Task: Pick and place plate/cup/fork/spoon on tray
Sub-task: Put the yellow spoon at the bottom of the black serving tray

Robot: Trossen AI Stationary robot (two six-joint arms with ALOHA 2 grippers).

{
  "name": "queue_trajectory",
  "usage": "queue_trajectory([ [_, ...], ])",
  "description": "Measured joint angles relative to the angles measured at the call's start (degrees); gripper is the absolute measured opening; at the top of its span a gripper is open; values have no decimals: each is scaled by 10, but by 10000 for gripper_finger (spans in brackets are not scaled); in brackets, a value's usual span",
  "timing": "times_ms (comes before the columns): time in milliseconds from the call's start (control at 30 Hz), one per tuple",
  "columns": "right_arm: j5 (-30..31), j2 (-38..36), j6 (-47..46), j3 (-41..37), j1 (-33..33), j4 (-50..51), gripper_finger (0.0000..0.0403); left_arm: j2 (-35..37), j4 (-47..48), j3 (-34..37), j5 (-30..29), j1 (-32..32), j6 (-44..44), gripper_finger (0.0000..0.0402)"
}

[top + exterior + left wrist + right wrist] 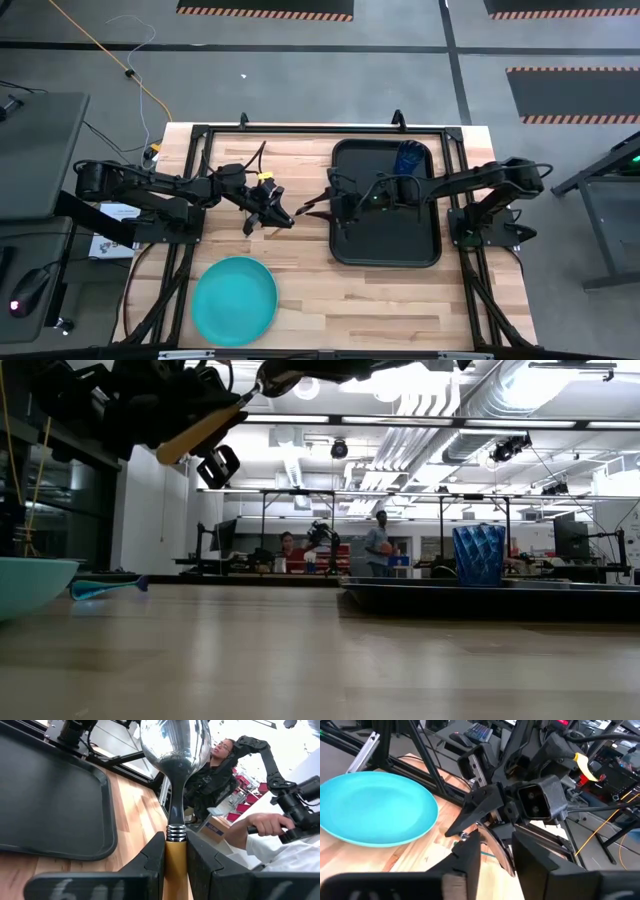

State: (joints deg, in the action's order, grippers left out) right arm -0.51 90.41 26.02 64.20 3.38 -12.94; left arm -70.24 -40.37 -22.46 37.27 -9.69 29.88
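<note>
My left gripper is shut on the orange-handled spoon above the table, just left of the black tray. My right gripper faces it, open. Its fingers stand on either side of the spoon's silver bowl; I cannot tell whether they touch it. The dark-blue cup stands upright on the tray's far end. The turquoise plate lies on the table near its front edge. The bluish fork lies flat on the table beyond the plate. My left gripper pinches the spoon's orange handle between its two fingers, near the silver collar at the neck. The fingers lie along the handle. The bowl sticks out past the fingertips toward my right gripper. The spoon is lifted clear of the table and tilted.
Black frame rails run along the table's far and side edges. People stand and sit in the room beyond the table. Bare wood lies between the plate and the tray.
</note>
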Motion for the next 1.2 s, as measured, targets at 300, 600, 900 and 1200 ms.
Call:
queue_trajectory([
  [300, 0, 27, 8, 0, -1, -16, 43, -1, 7, 0, -3, 0, 0, 41],
  [600, 79, -28, -21, -1, -1, 122, 2, 4, 2, -5, -33, -39, -52, 145],
  [900, 204, -180, -314, -4, 33, 479, 1, 56, 31, -28, -49, -166, -185, 197],
  [1200, 329, -340, -794, -171, 111, 633, 1, 48, 45, -27, -126, -153, -265, 199],
])
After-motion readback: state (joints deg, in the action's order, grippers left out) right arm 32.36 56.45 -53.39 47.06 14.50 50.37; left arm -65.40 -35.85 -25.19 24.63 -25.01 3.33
